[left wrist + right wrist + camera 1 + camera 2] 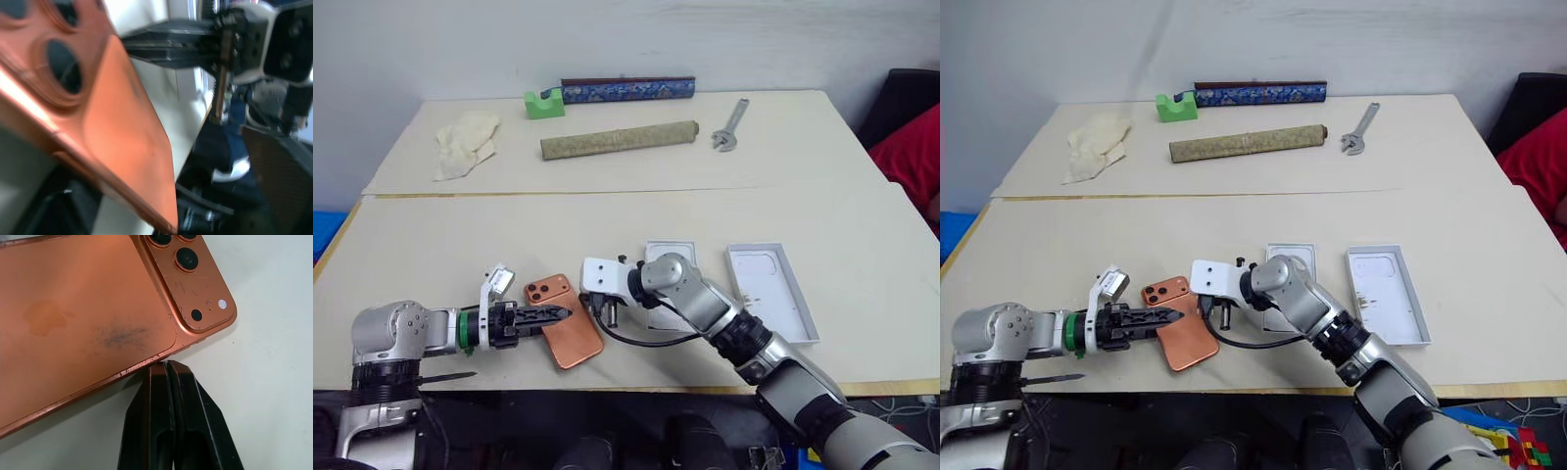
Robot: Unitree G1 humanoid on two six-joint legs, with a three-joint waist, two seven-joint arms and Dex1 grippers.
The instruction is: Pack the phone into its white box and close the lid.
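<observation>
My left claw (563,313) reaches over the phone (564,320) from nine o'clock; my right claw (168,369), fingers pressed together, props the phone's three o'clock edge.

I can't tell how wide my left fingers stand. I judge this the pick-up step: the phone lies camera-side up near the table's six o'clock edge. The white box (668,257) sits behind my right wrist, the lid (771,290) at its three o'clock. Next I need a firm pinch across the phone.

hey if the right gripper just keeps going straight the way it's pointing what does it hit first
Most likely the phone. The right gripper has its jaws shut, with the tips right at the phone's long edge near the camera corner. Whether they already touch it is hard to tell.
</observation>
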